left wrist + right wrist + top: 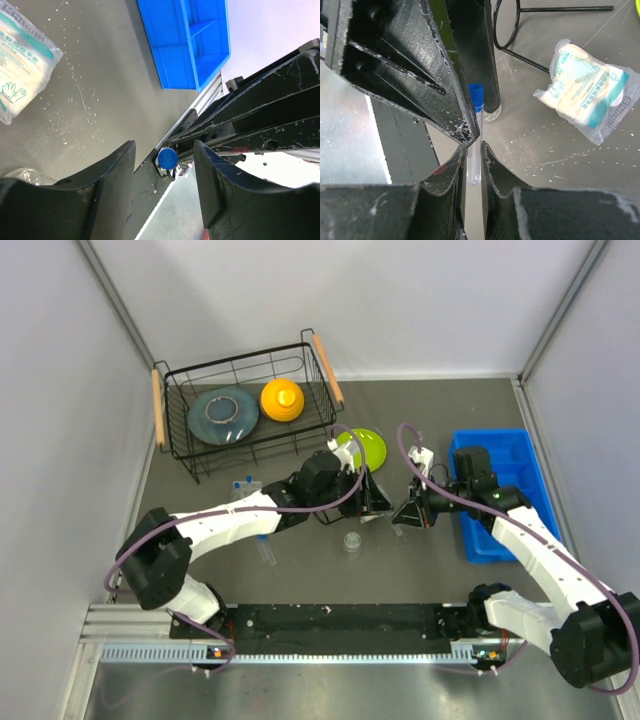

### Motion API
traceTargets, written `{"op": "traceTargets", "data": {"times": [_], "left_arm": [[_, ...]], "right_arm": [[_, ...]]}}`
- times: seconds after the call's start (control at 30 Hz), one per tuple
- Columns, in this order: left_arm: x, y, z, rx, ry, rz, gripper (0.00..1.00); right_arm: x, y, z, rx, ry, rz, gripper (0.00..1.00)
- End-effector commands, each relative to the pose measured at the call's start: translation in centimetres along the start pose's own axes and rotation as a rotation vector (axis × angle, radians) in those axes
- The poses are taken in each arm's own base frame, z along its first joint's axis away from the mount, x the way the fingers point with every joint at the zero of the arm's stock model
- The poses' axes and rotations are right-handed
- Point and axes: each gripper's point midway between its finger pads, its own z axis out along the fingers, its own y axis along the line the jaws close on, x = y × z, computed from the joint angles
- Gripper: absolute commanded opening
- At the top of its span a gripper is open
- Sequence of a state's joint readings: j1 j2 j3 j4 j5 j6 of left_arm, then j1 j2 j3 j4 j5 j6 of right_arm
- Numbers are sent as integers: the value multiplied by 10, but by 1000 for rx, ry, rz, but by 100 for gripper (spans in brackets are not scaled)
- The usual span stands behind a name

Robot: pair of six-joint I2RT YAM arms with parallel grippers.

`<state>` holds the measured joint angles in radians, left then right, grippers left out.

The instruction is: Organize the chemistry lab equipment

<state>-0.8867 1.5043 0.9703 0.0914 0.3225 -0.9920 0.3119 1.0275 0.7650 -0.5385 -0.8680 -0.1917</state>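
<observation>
My right gripper [474, 159] is shut on a clear blue-capped test tube [473, 165] and holds it above the table at mid-table [403, 512]. My left gripper [165, 175] is open. Its fingers [410, 60] stand on either side of the tube's blue cap [166, 158] without touching it. The two grippers meet tip to tip, with the left gripper [378, 502] just left of the right one. A crinkly clear packet [585, 95] lies on the table beside them and also shows in the left wrist view [22, 85]. A tiny round dish [352, 541] sits just in front.
A clear rack [248, 488] with blue-capped tubes and a loose tube [266, 552] lie at the left. A blue bin [497, 490] stands at the right and a lime-green plate [362, 448] behind the grippers. A wire basket [245, 440] at the back holds a grey plate and an orange bowl.
</observation>
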Motion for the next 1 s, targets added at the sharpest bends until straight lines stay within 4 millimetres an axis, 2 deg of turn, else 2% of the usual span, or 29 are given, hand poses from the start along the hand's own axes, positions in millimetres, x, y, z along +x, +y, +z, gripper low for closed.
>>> {"op": "traceTargets", "data": {"times": [0.0, 0.03, 0.13, 0.2, 0.27, 0.4, 0.5, 0.57, 0.6, 0.67, 0.7, 0.73, 0.83, 0.87, 0.9, 0.93, 0.97], "left_arm": [[-9, -16, 3, 35, -21, 30, 51], [-9, -16, 2, 35, -23, 32, 45], [-8, -16, 2, 34, -22, 32, 41], [-7, -14, 2, 30, -20, 32, 35], [-7, -14, 2, 29, -17, 29, 24], [-8, -16, -2, 34, -30, 36, 10], [-10, -18, -8, 40, -48, 45, 6], [-9, -13, -12, 26, -67, 47, 5], [-12, -16, -18, 31, -85, 58, 5], [-13, -6, -26, -11, -116, 67, 5], [-16, -8, -35, -14, -139, 89, 5], [-13, 3, -40, -60, -143, 90, 5], [-24, 17, -66, -152, -232, 134, 5], [-33, 37, -77, -260, -291, 134, 5], [-41, 38, -93, -285, -337, 167, 5], [-43, 47, -103, -334, -360, 181, 5], [-50, 56, -122, -395, -398, 188, 5]], "right_arm": [[-10, 5, -2, -25, -44, -67, 9], [-10, 4, -2, -25, -44, -67, 9], [-9, 3, -1, -21, -40, -63, 9], [-9, 3, -1, -22, -40, -67, 9], [-9, 4, -1, -24, -39, -66, 9], [-9, 4, -2, -23, -42, -74, 9], [-7, 9, -2, -55, -43, -98, 13], [-10, 11, -3, -69, -45, -120, 21], [-10, 12, -4, -75, -40, -131, 23], [-9, 15, -8, -87, -33, -162, 40], [-9, 14, -9, -88, -35, -168, 43], [-8, 12, -13, -83, -35, -177, 46], [-10, 5, -20, -49, -50, -194, 48], [-12, 4, -23, -38, -56, -199, 48], [-12, 1, -25, -23, -59, -197, 48], [-12, -2, -27, -9, -65, -192, 48], [-13, -4, -29, 0, -69, -193, 49]]}}
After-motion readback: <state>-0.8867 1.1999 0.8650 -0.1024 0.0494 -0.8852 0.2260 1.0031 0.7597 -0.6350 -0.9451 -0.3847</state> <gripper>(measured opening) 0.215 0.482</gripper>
